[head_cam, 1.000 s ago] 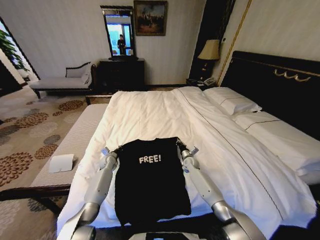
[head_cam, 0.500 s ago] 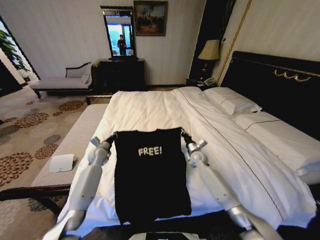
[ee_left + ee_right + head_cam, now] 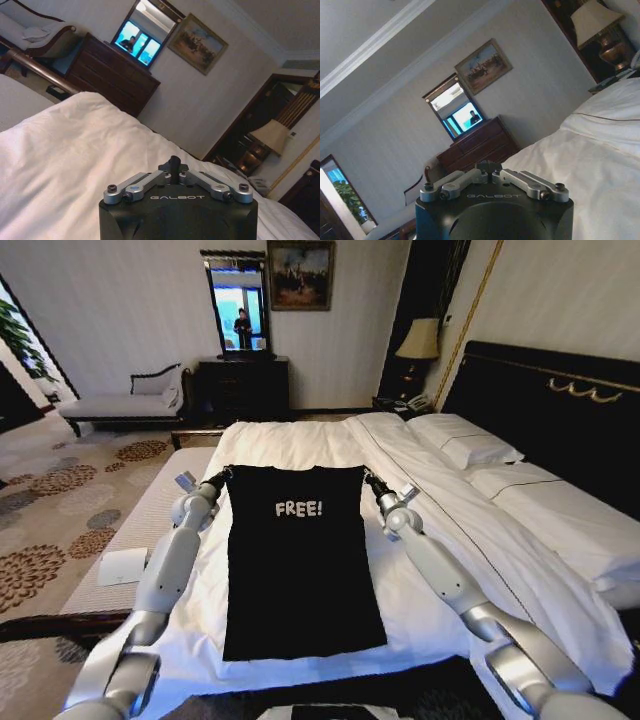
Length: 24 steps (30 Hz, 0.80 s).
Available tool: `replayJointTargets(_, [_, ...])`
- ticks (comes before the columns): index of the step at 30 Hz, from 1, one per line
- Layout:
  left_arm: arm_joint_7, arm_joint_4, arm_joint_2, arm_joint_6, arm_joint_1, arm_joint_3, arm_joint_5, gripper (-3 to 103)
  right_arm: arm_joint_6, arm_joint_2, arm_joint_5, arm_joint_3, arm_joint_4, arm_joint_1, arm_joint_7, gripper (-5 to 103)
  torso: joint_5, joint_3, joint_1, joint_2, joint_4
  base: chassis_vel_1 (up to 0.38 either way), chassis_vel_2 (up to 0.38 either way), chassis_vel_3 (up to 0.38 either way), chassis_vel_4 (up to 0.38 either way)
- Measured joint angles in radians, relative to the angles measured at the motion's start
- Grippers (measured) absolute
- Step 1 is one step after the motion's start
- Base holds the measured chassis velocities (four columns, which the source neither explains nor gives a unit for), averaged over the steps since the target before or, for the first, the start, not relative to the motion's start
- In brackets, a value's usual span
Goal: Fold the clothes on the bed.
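The clothes (image 3: 300, 560), one black T-shirt with white "FREE!" lettering, hang from my two grippers over the near part of the white bed (image 3: 300, 445), lettering toward me. My left gripper (image 3: 220, 479) is shut on the shirt's top left corner, and my right gripper (image 3: 370, 481) is shut on the top right corner. Both arms reach forward along the shirt's sides. In the left wrist view the left gripper (image 3: 173, 170) has its fingers pinched together on a bit of black cloth. The right wrist view shows the right gripper (image 3: 489, 170) pinched the same way.
A long striped bench (image 3: 150, 510) runs along the bed's left side with a white pad (image 3: 123, 566) on it. Pillows (image 3: 465, 440) and the dark headboard (image 3: 560, 410) are to the right. A dark dresser (image 3: 243, 388) and a chaise (image 3: 120, 405) stand by the far wall.
Both arms have risen, lifting the shirt's top edge higher. The shirt, lower before, now hangs longer and flatter.
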State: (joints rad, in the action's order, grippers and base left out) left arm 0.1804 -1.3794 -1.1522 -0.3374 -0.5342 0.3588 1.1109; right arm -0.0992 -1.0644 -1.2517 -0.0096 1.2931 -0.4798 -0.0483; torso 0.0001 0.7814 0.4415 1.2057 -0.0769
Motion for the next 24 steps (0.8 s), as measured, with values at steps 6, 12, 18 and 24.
replayJointTargets(6, [0.016, -0.14, 0.036, -0.005, -0.128, 0.044, 0.035, 2, -0.006, 0.058, 0.001, 0.034, 0.125, -0.101, -0.034, 0, 0.0, 0.0, 0.0, 0.0, -0.0002, 0.0, 0.0, 0.0, 0.0])
replayJointTargets(12, [0.03, -0.352, 0.067, -0.013, -0.395, 0.129, 0.046, 2, -0.012, 0.141, 0.018, 0.063, 0.294, -0.309, -0.093, 0, -0.0003, 0.0, 0.0, 0.0, -0.0001, 0.0, 0.0, 0.0, 0.0])
replayJointTargets(18, [0.037, -0.484, 0.023, -0.02, -0.635, 0.192, -0.031, 2, -0.012, 0.159, 0.104, 0.092, 0.362, -0.5, -0.183, 0, -0.0001, -0.001, -0.001, 0.0, -0.0001, 0.0, 0.0, 0.0, 0.0])
replayJointTargets(24, [0.048, -0.536, -0.016, -0.041, -0.805, 0.207, -0.133, 2, -0.009, 0.156, 0.16, 0.121, 0.395, -0.634, -0.238, 0, -0.0001, 0.0, 0.0, 0.0, -0.0002, 0.0, 0.0, 0.0, 0.0])
